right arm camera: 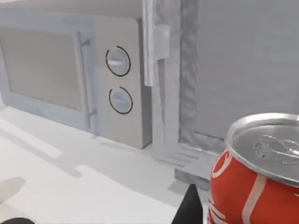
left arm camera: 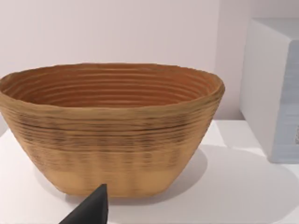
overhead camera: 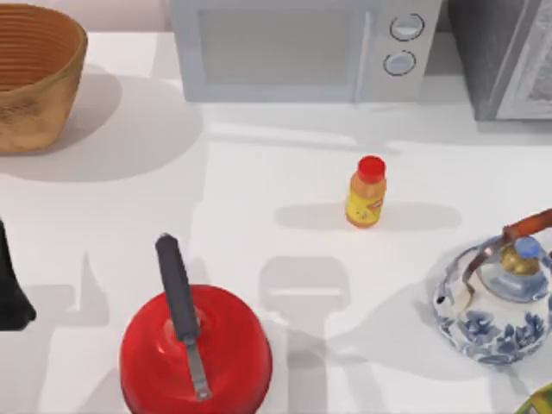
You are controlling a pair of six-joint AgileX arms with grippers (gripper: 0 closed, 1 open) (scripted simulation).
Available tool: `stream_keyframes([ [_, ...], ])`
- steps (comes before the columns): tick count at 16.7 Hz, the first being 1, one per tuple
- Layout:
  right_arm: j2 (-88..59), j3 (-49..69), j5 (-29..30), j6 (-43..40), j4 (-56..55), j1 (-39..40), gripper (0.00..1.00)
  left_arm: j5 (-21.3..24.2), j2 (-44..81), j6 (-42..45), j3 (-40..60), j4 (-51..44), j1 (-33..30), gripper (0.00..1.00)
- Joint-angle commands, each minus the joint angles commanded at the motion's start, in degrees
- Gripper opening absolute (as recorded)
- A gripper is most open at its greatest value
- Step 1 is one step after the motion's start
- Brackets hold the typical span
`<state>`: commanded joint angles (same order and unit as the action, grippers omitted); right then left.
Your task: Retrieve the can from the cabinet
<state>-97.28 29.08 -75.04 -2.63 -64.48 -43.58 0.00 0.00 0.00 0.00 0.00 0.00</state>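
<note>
Left to right across the tabletop: woven basket (overhead camera: 34, 73) at the far-left corner, with the parked left gripper (overhead camera: 13, 289) at the left edge, its finger spread indiscernible; red pot (overhead camera: 197, 352) at the near edge; microwave (overhead camera: 302, 47) along the far edge; small bottle (overhead camera: 366, 191) mid-table; cabinet (overhead camera: 504, 56) at the far-right corner. The can (right arm camera: 254, 175) sits hard against the right gripper's camera, outside the cabinet; whether the claw clasps it cannot be told. Judged light, thin-walled, smooth; best held mid-body

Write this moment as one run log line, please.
red drink can near right wrist camera | grey cabinet behind | left gripper facing woven basket
</note>
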Motion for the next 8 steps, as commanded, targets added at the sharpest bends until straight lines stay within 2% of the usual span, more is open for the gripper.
stream_keyframes([
  [4,-17.58,5.66,-13.96,-0.45,-12.21,-8.11,0.0,0.0,0.0,0.0,0.0,0.0,0.0,1.0],
  [8,-29.39,9.45,-23.3,-0.71,-20.34,-13.55,0.0,0.0,0.0,0.0,0.0,0.0,0.0,1.0],
])
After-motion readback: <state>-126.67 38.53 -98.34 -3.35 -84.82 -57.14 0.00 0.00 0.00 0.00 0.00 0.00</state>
